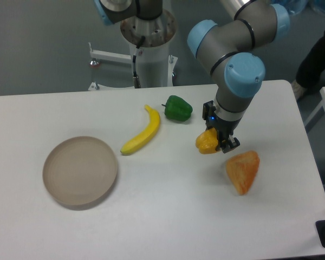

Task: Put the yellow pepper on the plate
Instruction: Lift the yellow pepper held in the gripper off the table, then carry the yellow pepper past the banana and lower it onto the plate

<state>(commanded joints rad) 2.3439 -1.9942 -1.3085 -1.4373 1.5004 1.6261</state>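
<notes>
Between green pepper (178,108) and orange wedge (242,170), gripper (219,140) clamps yellow pepper (206,142).

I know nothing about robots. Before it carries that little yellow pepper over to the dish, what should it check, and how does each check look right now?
1. Gripper closed on the yellow pepper: fingers sit at the pepper, with a firm hold: ok.
2. Pepper lifted off the table: ok.
3. Plate empty and ready: ok.
4. Route to the plate: banana lies beside it; a straight path likely passes below its lower tip: ok.
5. Green pepper and orange wedge apart from the gripper: ok.
</notes>
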